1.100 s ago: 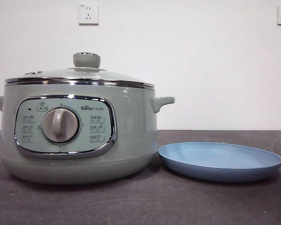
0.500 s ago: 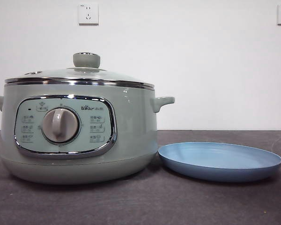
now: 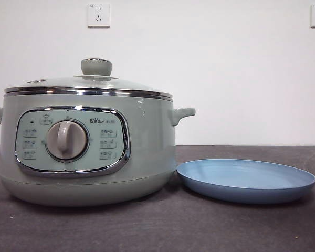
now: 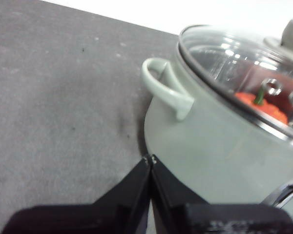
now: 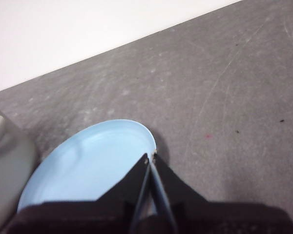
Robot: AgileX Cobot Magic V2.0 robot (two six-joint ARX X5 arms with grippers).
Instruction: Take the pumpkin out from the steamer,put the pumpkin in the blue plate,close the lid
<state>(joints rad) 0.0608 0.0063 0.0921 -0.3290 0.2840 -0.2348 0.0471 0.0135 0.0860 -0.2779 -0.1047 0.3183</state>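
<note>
The sage-green steamer (image 3: 86, 152) stands at the left of the table with the glass lid (image 3: 89, 86) on it, knob (image 3: 96, 66) on top. In the left wrist view the pumpkin (image 4: 263, 105) shows orange with a green stem through the lid (image 4: 234, 53), inside the steamer (image 4: 219, 146). The blue plate (image 3: 245, 180) lies empty to the steamer's right. My left gripper (image 4: 151, 158) is shut, beside the steamer near its handle (image 4: 168, 87). My right gripper (image 5: 150, 156) is shut, above the blue plate's edge (image 5: 95, 161). Neither gripper shows in the front view.
The table (image 3: 163, 226) is dark grey and meets a white wall with two sockets (image 3: 98, 16). The steamer's edge also shows in the right wrist view (image 5: 5, 161).
The front view has shifted very slightly to the left; the things themselves have not moved.
</note>
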